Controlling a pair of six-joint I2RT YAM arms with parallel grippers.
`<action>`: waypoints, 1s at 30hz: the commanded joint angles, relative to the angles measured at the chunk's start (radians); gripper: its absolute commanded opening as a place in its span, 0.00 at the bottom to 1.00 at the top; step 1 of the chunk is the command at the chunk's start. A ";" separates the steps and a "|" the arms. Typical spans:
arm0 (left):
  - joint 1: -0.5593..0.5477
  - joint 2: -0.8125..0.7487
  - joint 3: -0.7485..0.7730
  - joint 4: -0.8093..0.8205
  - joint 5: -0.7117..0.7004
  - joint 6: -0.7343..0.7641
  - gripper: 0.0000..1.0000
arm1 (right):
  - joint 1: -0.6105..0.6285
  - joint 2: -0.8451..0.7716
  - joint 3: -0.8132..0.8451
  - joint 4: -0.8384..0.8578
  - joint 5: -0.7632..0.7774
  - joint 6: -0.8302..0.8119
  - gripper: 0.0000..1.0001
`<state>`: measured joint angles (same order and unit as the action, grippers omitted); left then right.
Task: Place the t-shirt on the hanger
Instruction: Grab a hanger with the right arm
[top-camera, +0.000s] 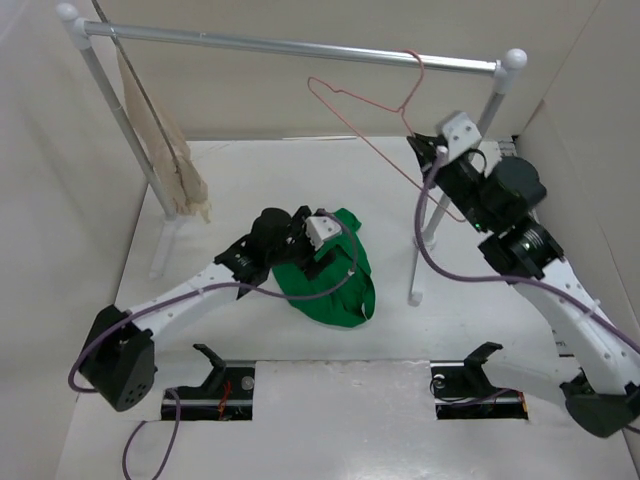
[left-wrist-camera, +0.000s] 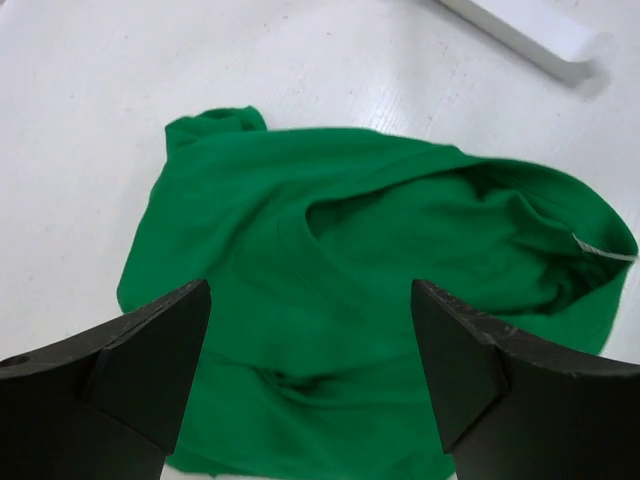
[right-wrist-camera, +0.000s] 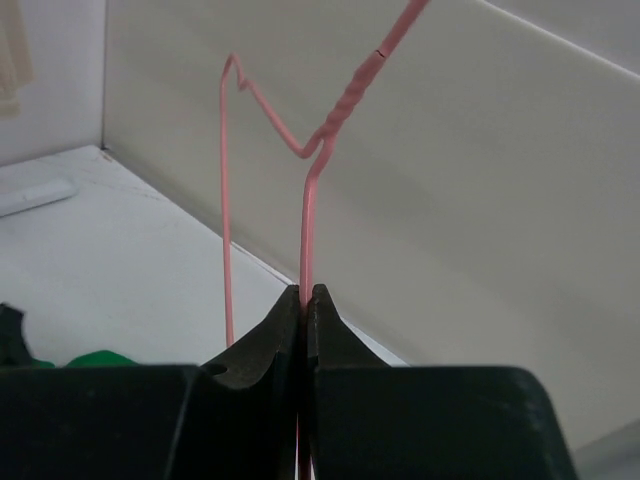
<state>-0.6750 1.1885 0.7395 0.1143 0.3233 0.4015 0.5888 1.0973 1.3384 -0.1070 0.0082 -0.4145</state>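
The green t-shirt (top-camera: 345, 290) lies crumpled on the white table near the middle. My left gripper (top-camera: 322, 248) hovers just over it, open. In the left wrist view its black fingers (left-wrist-camera: 160, 350) stand wide apart above the t-shirt (left-wrist-camera: 350, 240), with nothing between them. The pink wire hanger (top-camera: 362, 98) hangs by its hook from the rail, tilted. My right gripper (top-camera: 428, 152) is shut on the hanger's right shoulder. In the right wrist view the hanger wire (right-wrist-camera: 309, 220) rises straight out of the shut right gripper (right-wrist-camera: 307, 292).
A silver rail (top-camera: 300, 47) on white posts spans the back. A beige garment (top-camera: 165, 150) hangs at its left end. The rack's right post (top-camera: 428, 225) stands beside the right arm, its white foot (left-wrist-camera: 530, 30) near the t-shirt. White walls enclose the table.
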 joint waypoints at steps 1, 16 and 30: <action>-0.026 0.086 0.124 -0.008 0.014 0.037 0.78 | -0.012 -0.111 -0.198 -0.194 0.010 0.080 0.00; -0.047 0.164 0.089 0.022 -0.043 0.089 0.75 | -0.194 0.219 0.103 -0.115 -0.152 -0.015 0.00; -0.029 0.134 0.049 0.102 -0.043 0.010 0.74 | -0.215 0.472 0.478 -0.246 -0.183 -0.018 0.00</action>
<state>-0.7113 1.3693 0.7940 0.1608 0.2726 0.4480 0.3447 1.6203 1.8709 -0.2520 -0.1726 -0.4446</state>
